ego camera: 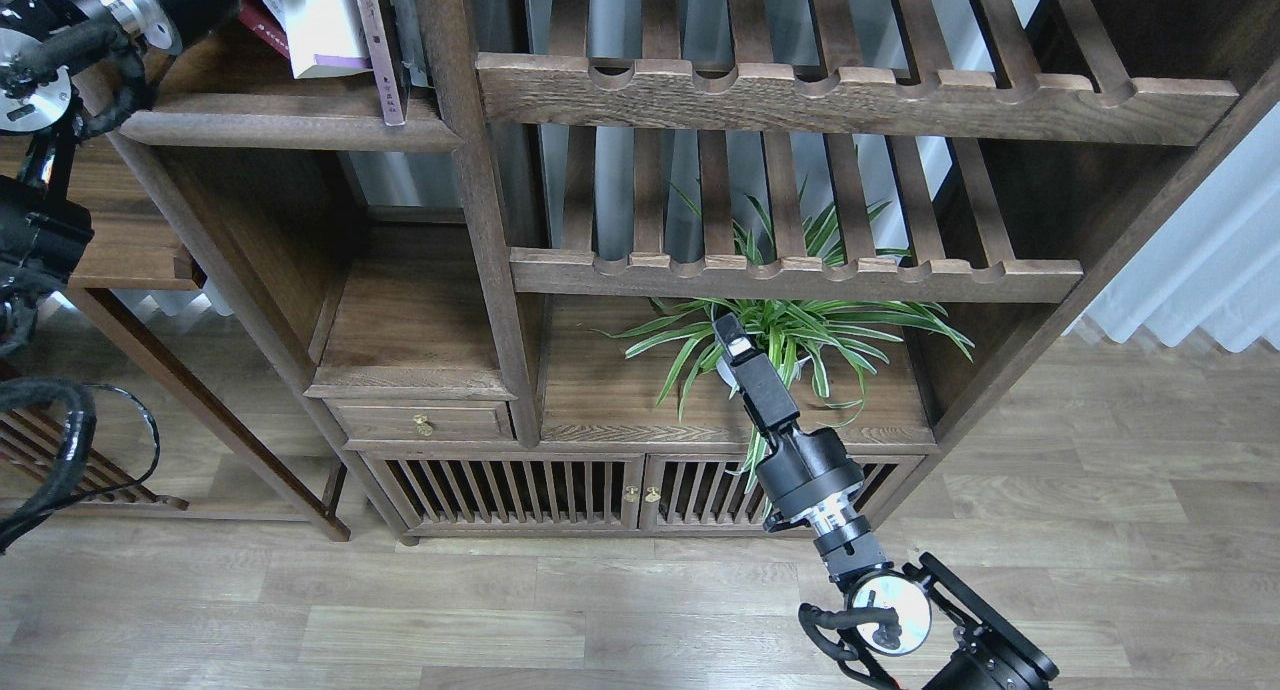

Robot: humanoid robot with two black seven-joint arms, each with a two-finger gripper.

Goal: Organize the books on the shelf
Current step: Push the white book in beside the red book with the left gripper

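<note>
Our left gripper is hidden: the left arm enters at the top left corner and only its silver-ringed wrist shows, running out of view beside the books, so we cannot tell whether the fingers are apart or together, or what they touch. Just right of that wrist, the books stand on the shelf, the solid dark plank in the upper left bay. A dark red book is half hidden at the left; against it leans a white book with lilac trim, tilted; a thin grey-pink-spined book stands touching it, next to the upright post. Any yellow-green cover is out of sight.

Further right, two slatted racks span the wide bay. Below them our right gripper points up into a spider plant. It is seen edge-on, empty as far as we see, and we cannot tell how far apart its fingers stand.
</note>
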